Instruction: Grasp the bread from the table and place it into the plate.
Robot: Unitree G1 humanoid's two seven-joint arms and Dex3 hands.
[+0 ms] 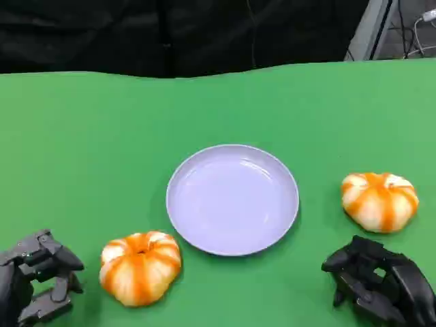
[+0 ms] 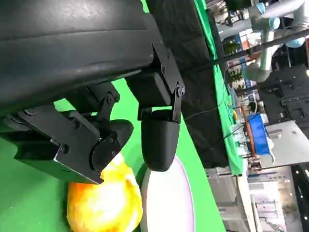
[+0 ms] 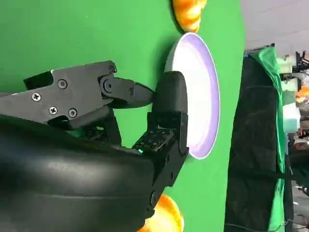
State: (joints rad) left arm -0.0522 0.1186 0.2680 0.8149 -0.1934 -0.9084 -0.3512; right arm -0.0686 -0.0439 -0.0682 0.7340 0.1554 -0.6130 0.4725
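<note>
Closest to the camera in the head view, the left hand (image 1: 37, 276) sits in the lower left corner of the frame, down on the green table (image 1: 82, 150), fingers slightly apart with nothing between them. Just to its right is a round bread roll (image 1: 140, 266), white with orange stripes, kinda pumpkin-looking, near the hand but not touching it as far as I can see. The left wrist view shows that same roll (image 2: 104, 203) glowing orange-yellow just past the fingers (image 2: 159, 140), which hang loose and hold nothing.

Over in the lower right corner, the right hand (image 1: 381, 283) is low on the table too, fingers spread a bit and holding nothing. Its own wrist view shows the fingers (image 3: 169, 104) parted with green cloth between them.

A bit further up, right of center, is the second bread roll (image 1: 379, 200), same stripes, sitting just above the right hand in the frame and clear of it.

Between the two rolls, dead center of the picture, is the plate (image 1: 187, 180), pale lavender, round, shallow. The left roll's top right edge is very close to the plate's lower left rim, might be just touching, can't really tell. The right roll is well apart from it.

Past the table edge, across the top of the frame, there's a black curtain (image 1: 170, 34).
</note>
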